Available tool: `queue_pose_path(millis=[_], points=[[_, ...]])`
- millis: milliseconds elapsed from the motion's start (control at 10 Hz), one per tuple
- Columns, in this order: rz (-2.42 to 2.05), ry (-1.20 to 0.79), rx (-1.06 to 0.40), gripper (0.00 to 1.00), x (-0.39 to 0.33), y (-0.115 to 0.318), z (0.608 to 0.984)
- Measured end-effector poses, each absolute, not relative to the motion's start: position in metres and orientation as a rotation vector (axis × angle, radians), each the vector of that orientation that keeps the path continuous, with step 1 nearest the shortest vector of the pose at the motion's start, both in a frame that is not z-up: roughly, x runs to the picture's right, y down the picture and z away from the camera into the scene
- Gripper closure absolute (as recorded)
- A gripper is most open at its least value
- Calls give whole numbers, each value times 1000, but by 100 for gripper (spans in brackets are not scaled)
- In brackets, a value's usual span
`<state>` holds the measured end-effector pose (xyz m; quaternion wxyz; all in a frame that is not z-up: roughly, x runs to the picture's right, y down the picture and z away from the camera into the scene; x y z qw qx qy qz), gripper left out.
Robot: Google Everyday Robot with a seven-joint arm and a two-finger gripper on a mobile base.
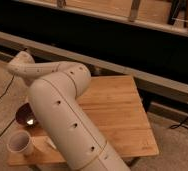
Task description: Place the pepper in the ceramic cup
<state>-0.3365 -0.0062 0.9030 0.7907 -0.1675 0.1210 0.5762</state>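
The big white arm (62, 115) sprawls over the wooden surface (118, 111) and blocks most of its left side. The pincer is tucked out of sight behind it, clamped fully closed; on what, I can't tell. A dark glossy bowl (23, 113) sits at the left edge, with a glint inside. Just beside it stands the white ceramic cup (19, 145), upright, its inside shadowed. The pepper is hidden from where I stand.
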Motion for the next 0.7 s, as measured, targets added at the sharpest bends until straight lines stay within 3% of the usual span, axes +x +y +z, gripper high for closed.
queue_pose_path(millis=[700], points=[[1231,91,-333,100,-345,5,838]])
